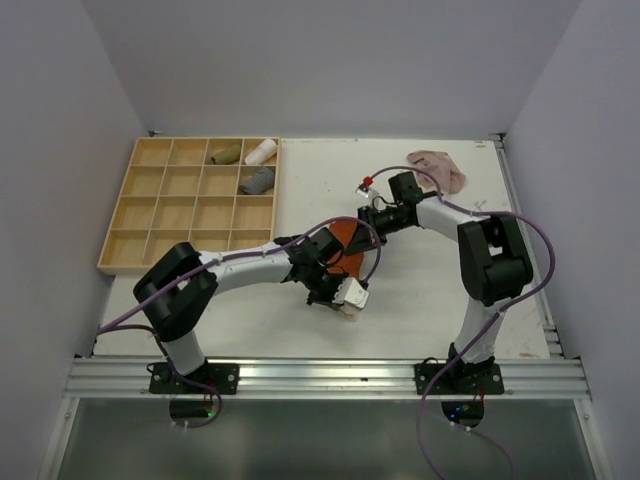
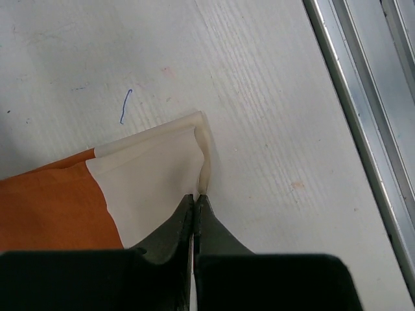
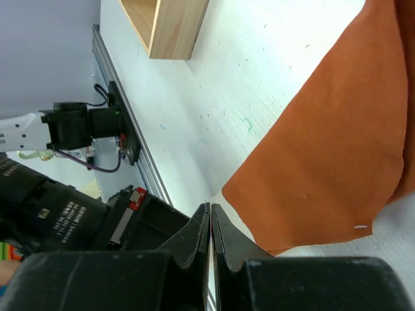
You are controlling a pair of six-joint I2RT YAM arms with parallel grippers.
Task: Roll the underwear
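Note:
The rust-orange underwear (image 1: 345, 243) lies mid-table, at my two grippers. My left gripper (image 1: 350, 297) is at its near end. In the left wrist view the jaws (image 2: 196, 195) are shut on the cream waistband corner (image 2: 202, 139), with orange cloth (image 2: 52, 207) to the left. My right gripper (image 1: 374, 220) sits short of the far end. In the right wrist view its jaws (image 3: 211, 207) are pressed together at the corner of the orange cloth (image 3: 324, 129). The pale beige-pink underwear (image 1: 437, 170) lies crumpled at the back right, apart from both grippers.
A wooden compartment tray (image 1: 125, 215) stands at the back left and holds rolled olive (image 1: 226, 154), white (image 1: 261, 151) and grey (image 1: 258, 180) items. Its corner (image 3: 172, 26) shows in the right wrist view. A metal rail (image 2: 363, 97) runs along the table edge.

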